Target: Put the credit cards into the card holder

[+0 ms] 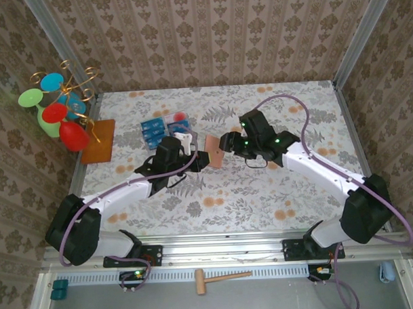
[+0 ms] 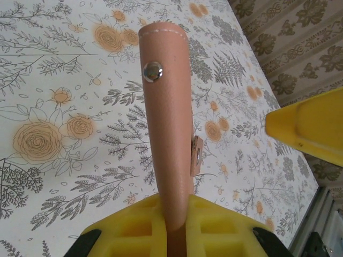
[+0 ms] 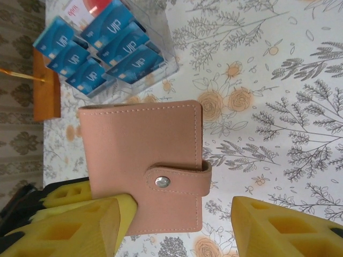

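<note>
The right wrist view is showing the card holder [image 3: 144, 155] face-on, with the credit cards [image 3: 99, 48] in a clear tray [image 3: 163, 53] behind it; the left wrist view is showing it edge-on. The left gripper [image 2: 177, 214] is clamping it over the desk [image 2: 64, 107]; the right gripper [image 3: 178, 214] is standing released.

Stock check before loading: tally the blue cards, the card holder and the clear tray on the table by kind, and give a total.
Blue cards: 6 showing face-up in the tray
Card holder: 1
Clear tray: 1
Total: 8
</note>
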